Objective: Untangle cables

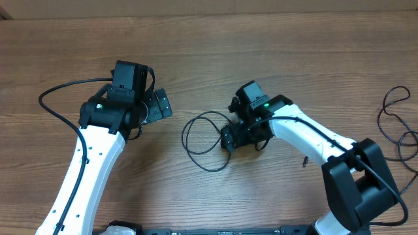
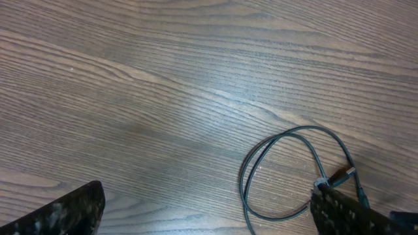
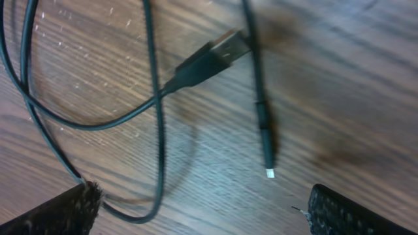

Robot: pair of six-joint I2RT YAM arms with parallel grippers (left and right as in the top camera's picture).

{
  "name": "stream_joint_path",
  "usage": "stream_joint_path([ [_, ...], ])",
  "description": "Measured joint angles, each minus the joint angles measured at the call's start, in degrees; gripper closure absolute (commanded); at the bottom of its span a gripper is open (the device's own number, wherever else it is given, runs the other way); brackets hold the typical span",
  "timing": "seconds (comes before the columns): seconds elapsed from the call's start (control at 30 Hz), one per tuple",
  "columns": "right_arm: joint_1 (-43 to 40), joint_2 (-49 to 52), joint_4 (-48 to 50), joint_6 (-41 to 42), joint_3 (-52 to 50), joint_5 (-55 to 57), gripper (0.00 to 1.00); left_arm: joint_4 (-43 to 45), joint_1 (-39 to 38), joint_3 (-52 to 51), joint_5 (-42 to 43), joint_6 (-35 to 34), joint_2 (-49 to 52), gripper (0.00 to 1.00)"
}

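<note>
Cable (image 1: 202,140), thin and black, in a loose loop near the middle of the worktop (image 1: 196,39). Lies between both claws: at 3 o'clock from the left claw (image 1: 159,106), and right at 9 o'clock of the right claw (image 1: 238,138).

Looks very light and soft. Will likely bend, flop and slide on the smooth wood when pulled. Not easy to break, but too thin to pinch well along the cord. Better to grab at a plug, the harder and fatter part. In the right wrist view: big flat plug (image 3: 215,51) up near 12 o'clock, small plug (image 3: 263,134) with a silvery tip toward 4 o'clock. Both free on the wood, not held.

Left claw: fingers wide apart, holding nothing. Right claw: fingers wide apart too, low over the plugs, nothing pinched.

Second cable (image 1: 398,124) far off at the 3 o'clock edge in the overhead view, partly cut off there, one end seen just below the right arm. Hard to tell from above whether touched by the right claw, with that part of the loop hidden under the arm. Blurry at the crossing, so cannot tell which strand on top. Loop cut off at 5 o'clock in the left wrist view, at 12 o'clock in the right.
</note>
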Motion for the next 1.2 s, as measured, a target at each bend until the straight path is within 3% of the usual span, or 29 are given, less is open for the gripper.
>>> stream_joint_path([
  [0.2,5.42,0.02,4.35,2.64,-0.07,-0.02,0.00,0.00,0.00,0.00,0.00,0.00,0.00,0.00],
  [0.43,12.76,0.02,6.95,-5.03,-0.07,6.75,0.00,0.02,0.00,0.00,0.00,0.00,0.00,0.00],
  [0.67,19.28,0.02,12.44,-19.37,-0.20,10.34,0.00,0.02,0.00,0.00,0.00,0.00,0.00,0.00],
  [0.87,20.33,0.02,14.19,-22.51,-0.20,10.43,0.00,0.02,0.00,0.00,0.00,0.00,0.00,0.00],
  [1.07,20.65,2.71,17.79,-23.23,-0.20,5.35,0.03,0.00,0.00,0.00,0.00,0.00,0.00,0.00],
  [1.2,20.70,4.35,18.27,-23.45,-0.20,3.34,0.16,0.00,0.00,0.00,0.00,0.00,0.00,0.00],
])
